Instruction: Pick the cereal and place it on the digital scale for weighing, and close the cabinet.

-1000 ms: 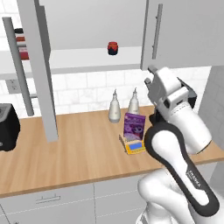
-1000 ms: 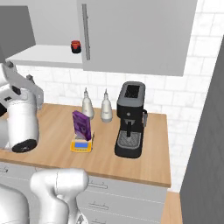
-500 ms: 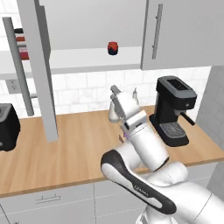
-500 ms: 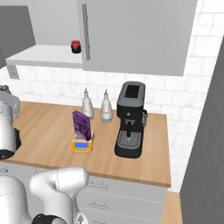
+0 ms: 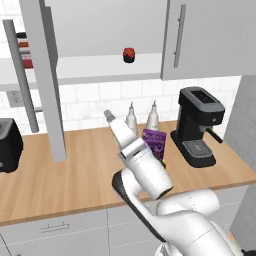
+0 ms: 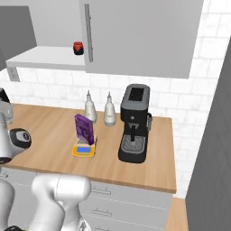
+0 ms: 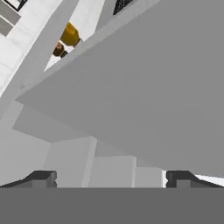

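Observation:
The purple cereal [image 6: 84, 128] box stands upright on the yellow-orange digital scale [image 6: 84, 150], mid-counter, in front of two bottles. In the left base view the cereal [image 5: 155, 142] peeks out behind my arm. The cabinet [image 5: 47, 75] has its left door swung out toward me, edge-on, with its long bar handle [image 5: 20, 75] beside it; the right door [image 6: 135, 36] is shut. My gripper [image 5: 108, 116] points up and to the left, between the cereal and the open door, holding nothing. In the hand view its tips [image 7: 110, 177] stand wide open before flat grey cabinet panels.
A black coffee machine [image 6: 134, 124] stands right of the scale. Two pale bottles [image 6: 100, 109] sit against the tiled wall. A red jar [image 5: 129, 55] rests on the open shelf. A black appliance [image 5: 9, 145] sits at the counter's left end.
My arm has swung from the right side of the counter leftward toward the open door. The cereal stays on the scale, and the gripper stays open.

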